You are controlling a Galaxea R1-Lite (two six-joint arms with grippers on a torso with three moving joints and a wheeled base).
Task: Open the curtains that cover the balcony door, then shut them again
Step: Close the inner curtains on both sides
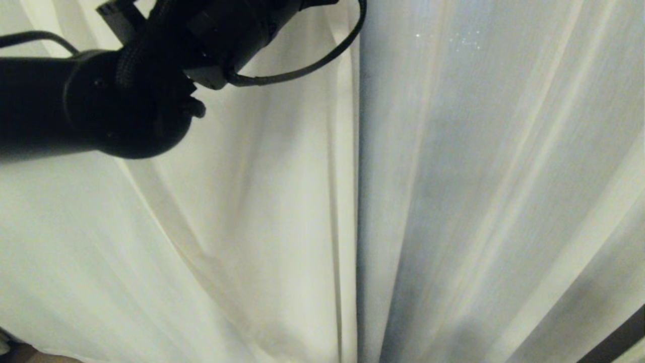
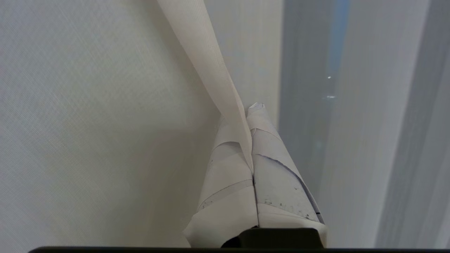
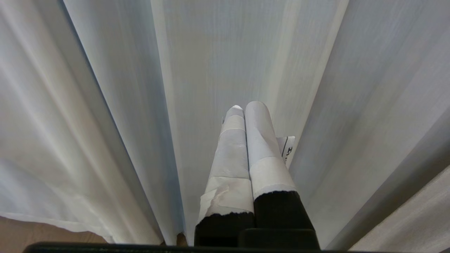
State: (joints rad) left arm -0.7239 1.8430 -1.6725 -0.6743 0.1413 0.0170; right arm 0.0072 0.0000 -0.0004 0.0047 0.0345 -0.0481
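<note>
Pinching the left curtain's edge [image 2: 211, 66] in your left gripper [image 2: 251, 116], you're good; keep it clamped, dragging smoothly toward the seam [image 1: 358, 201].

Tan-brown smooth floor strip [image 3: 35, 233]: small wedge at corner of right wrist view. Matching brownish patch [image 1: 30, 357] at bottom-left corner of head view, mostly hidden. Dark diagonal band [image 1: 622, 335] at bottom-right corner of head view; identity unclear. Cluster of tiny bright specks [image 1: 466, 39] upper middle-right in head view; 2 similar specks [image 2: 329, 86] in left wrist view.
</note>
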